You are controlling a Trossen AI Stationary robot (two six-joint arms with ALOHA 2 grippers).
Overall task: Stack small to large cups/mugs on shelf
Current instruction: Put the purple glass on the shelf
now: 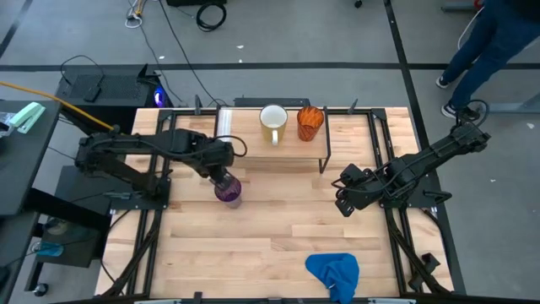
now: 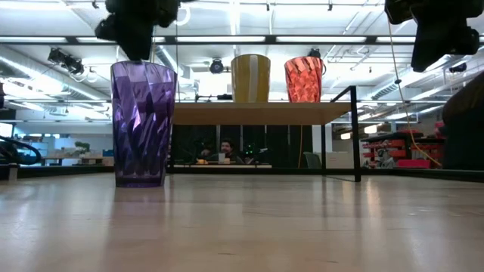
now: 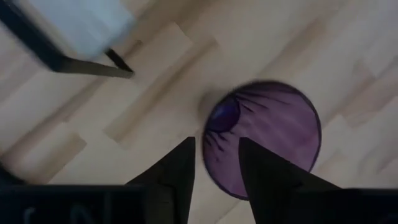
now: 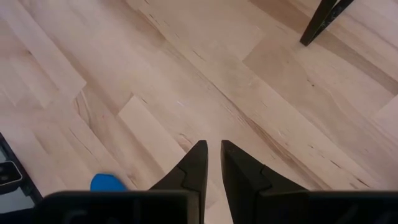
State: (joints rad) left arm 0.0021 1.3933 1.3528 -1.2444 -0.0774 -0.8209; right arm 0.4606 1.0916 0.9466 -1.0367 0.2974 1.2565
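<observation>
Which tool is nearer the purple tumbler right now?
Left. The left tool hangs directly over the purple tumbler, its fingers apart around the rim. The right tool waits well off to the tumbler's right, above bare table.

blue cloth (image 1: pixel 334 274) — edge-cropped

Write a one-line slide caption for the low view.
Purple tumbler stands upright on the tabletop beneath the left gripper; yellow mug and orange cup sit on the shelf.
</observation>
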